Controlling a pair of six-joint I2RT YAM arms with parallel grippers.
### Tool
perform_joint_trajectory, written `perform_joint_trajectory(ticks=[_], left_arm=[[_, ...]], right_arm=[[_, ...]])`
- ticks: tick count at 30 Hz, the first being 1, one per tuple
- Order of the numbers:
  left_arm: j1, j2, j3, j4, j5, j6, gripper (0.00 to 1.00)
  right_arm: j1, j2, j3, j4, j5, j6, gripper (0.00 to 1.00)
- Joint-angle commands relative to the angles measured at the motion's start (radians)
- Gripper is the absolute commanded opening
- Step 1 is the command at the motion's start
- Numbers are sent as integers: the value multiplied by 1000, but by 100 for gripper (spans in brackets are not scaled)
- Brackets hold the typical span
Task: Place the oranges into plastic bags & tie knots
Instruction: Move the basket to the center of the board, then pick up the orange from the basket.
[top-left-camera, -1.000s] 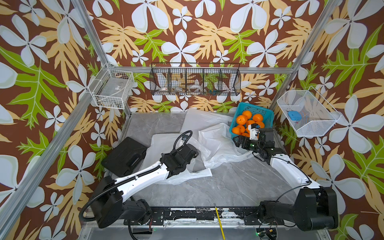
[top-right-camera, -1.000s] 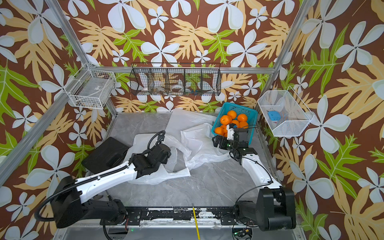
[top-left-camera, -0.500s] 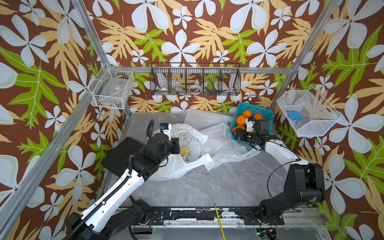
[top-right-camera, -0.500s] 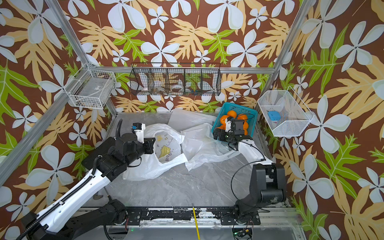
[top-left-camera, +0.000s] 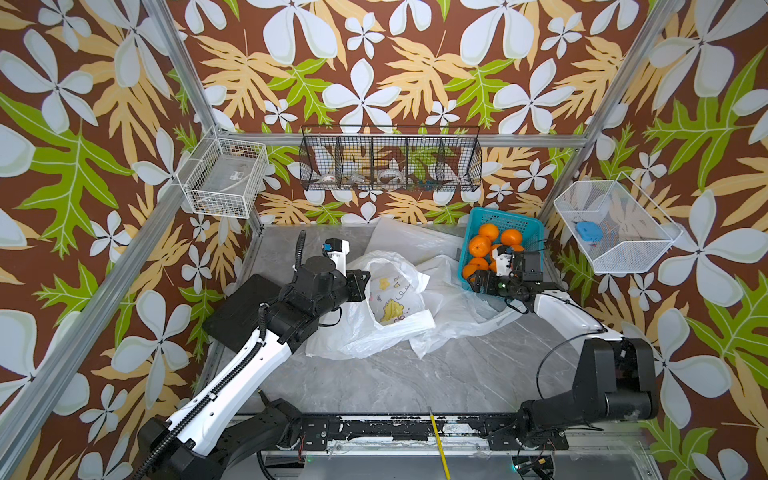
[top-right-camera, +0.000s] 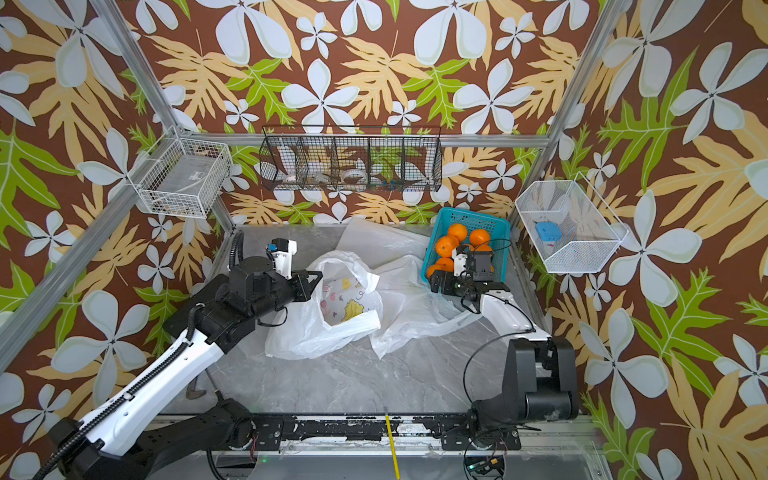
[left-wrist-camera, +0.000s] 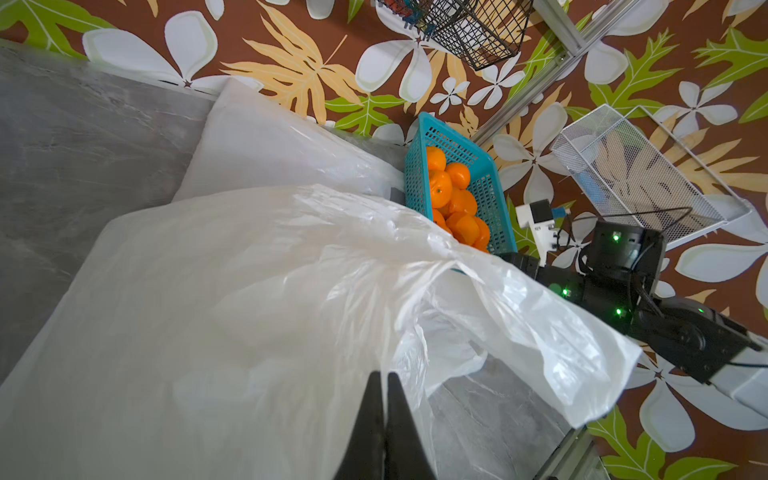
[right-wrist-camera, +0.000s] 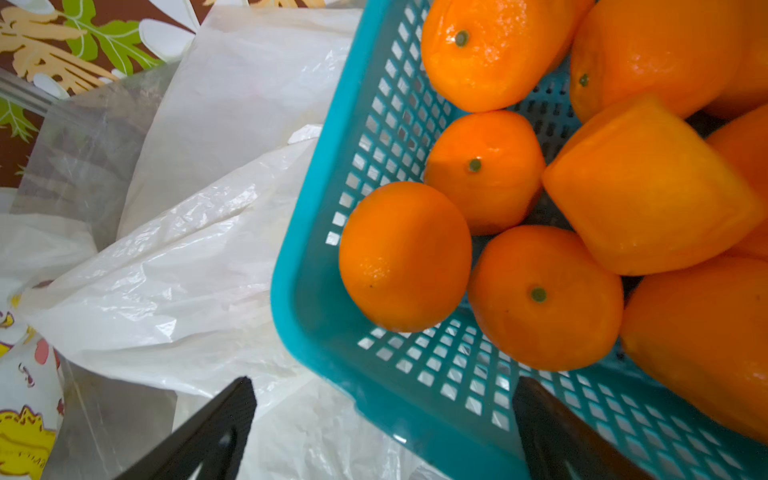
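Top views: both show a grey worktop (top-left-camera: 374, 386) with flowery walls (top-left-camera: 104, 124) around it.
Left tool (top-left-camera: 362, 286): pinched tight on the left rim of the printed bag, holding that side up. In the left wrist view its two black fingers (left-wrist-camera: 401, 419) press together with white plastic all around them.
Printed bag (top-left-camera: 390, 301): stands near the middle of the worktop, a bit to the left. Its mouth is open and faces up. Yellow and pink cartoons show inside.
Flat bag (top-left-camera: 409, 239): lies at the far side, behind the printed bag.
Crumpled bag (top-left-camera: 455, 309): lies just right of the printed bag and reaches up to the basket.
Right tool (top-left-camera: 478, 280): spread wide and holding nothing. In the right wrist view one finger hangs over the crumpled bag and one over the basket, with the basket's corner between them.
Teal basket (top-left-camera: 530, 227): at the far right of the worktop, touching the crumpled bag.
Oranges (top-left-camera: 480, 246): piled together inside the teal basket.
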Motion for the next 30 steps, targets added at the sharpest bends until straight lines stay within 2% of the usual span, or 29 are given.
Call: perform_joint_trajectory(ticks=[1,8,16,22,30], left_arm=[[4,6,15,35,22,-24,0],[5,9,9,49,40,-40,0],[4,3,-21,64,45,-52,0],[4,11,-23,58,20,-52,0],[4,22,-9,28,-5,-33,0]], right_arm=[[0,-79,-81,-124,-17,35,99],[-2,-208,-130,-215,66,20,99],[-1,-197,21,-261,225,1,99],[67,-65,138,-245,223,-12,100],[69,152,262,-206,216,4,96]])
